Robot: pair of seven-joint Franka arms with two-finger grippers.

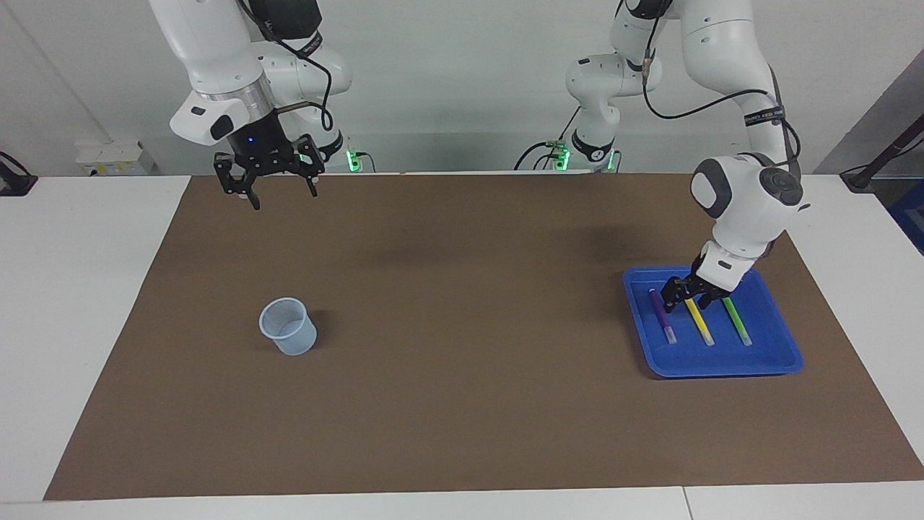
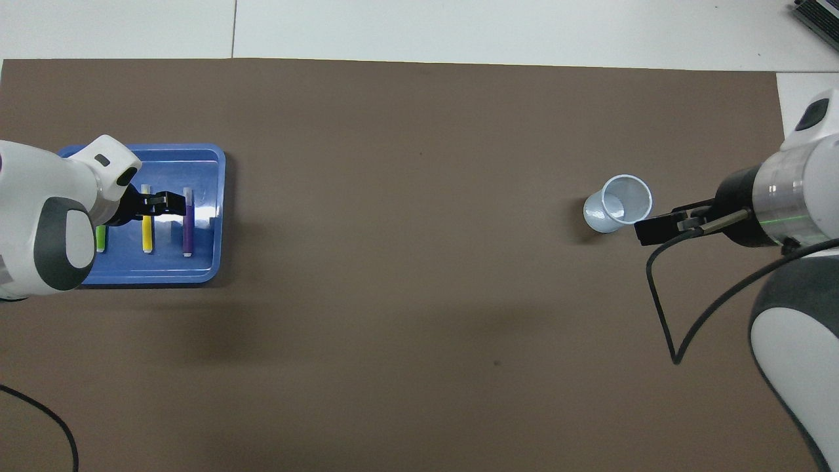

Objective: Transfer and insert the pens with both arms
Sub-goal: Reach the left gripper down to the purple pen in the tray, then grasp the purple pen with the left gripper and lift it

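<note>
Both arms (image 1: 722,50) are glossy white with grey joint caps, silver wrist rings, black tools and looping black cables.

Three marker pens (one purple pen (image 1: 661,315), one yellow pen (image 1: 700,323), one green pen (image 1: 738,322)), one blue tray (image 1: 722,357), one pale plastic cup (image 1: 288,327), one brown table mat (image 1: 447,404), two white robot arms

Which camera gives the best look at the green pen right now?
The facing view: the green pen lies in full sight in the blue tray. In the overhead view the left arm covers most of it, leaving only a short green piece.
</note>
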